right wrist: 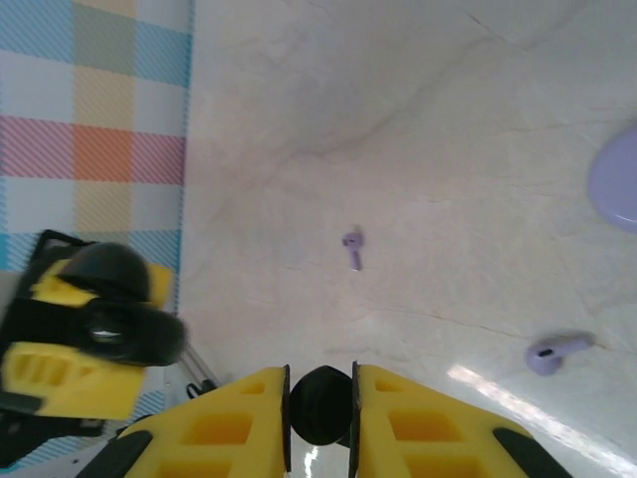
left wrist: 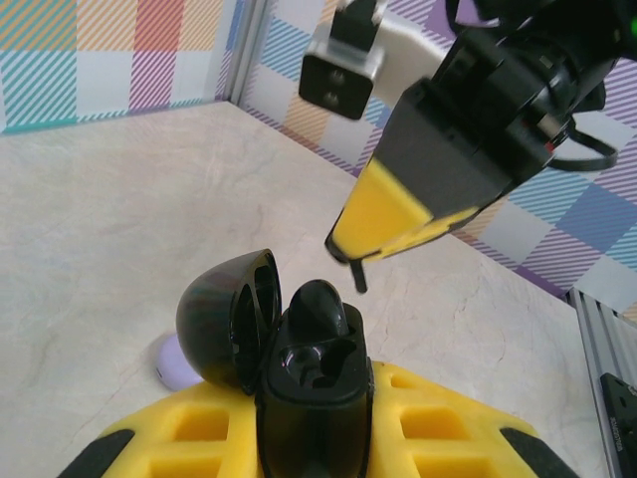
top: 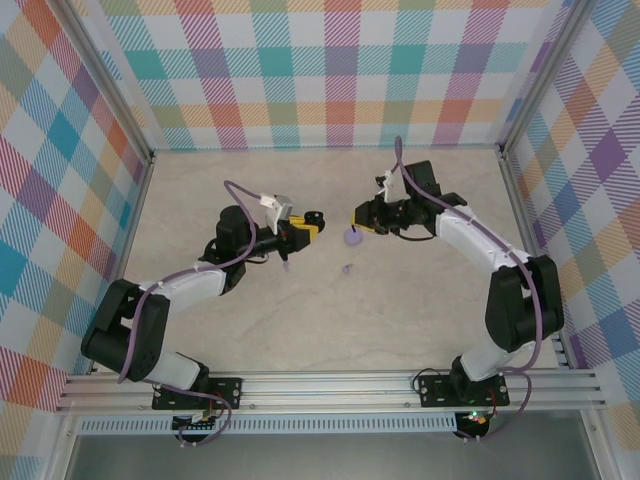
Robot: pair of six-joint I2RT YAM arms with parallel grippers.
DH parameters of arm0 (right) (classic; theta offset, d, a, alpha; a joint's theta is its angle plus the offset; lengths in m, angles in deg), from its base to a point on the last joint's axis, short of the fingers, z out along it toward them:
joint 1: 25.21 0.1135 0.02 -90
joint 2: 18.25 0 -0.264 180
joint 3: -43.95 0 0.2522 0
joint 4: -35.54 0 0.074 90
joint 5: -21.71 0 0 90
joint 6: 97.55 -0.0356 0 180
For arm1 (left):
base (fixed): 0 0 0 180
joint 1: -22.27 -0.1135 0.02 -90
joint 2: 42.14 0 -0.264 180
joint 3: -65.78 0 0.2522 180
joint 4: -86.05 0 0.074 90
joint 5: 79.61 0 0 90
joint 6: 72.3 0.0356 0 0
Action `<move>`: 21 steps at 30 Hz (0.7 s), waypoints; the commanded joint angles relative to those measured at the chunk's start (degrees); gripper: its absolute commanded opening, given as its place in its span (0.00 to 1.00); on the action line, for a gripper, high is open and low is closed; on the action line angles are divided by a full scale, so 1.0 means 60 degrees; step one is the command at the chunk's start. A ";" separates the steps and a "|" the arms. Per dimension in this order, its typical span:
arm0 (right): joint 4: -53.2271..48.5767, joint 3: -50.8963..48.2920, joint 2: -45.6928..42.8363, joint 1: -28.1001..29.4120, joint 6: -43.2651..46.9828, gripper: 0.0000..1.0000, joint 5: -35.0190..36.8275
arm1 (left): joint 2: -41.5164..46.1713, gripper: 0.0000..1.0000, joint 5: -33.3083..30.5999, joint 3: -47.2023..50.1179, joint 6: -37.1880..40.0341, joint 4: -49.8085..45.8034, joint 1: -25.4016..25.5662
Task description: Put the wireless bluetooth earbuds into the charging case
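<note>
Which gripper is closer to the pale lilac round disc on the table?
Right. From above, the right gripper sits just beyond the pale lilac round disc, nearly over it; the left gripper is farther off, to its left.

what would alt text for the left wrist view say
The left hand holds an open black case, lid tipped left. The right hand hangs just above it, pinching a black earbud. A lilac object lies on the table behind the lid.
</note>
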State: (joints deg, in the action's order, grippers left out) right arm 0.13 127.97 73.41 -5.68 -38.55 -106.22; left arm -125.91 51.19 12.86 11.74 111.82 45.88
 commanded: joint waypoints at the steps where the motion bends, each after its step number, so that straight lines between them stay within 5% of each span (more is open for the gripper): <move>1: 0.0625 0.0440 -0.0547 -0.0017 -0.0456 0.21 -0.0920 | -0.0144 0.13 -0.0036 -0.0119 -0.0025 0.0668 0.0138; 21: 0.1510 0.1381 -0.1243 0.0478 -0.1182 0.21 -0.2245 | -0.0250 0.13 0.0671 -0.1227 0.0363 0.1060 0.0615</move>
State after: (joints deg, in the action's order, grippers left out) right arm 7.19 133.70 67.29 -3.47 -45.30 -117.10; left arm -127.59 53.35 7.83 12.79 115.58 48.86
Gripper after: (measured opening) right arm 0.213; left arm 0.221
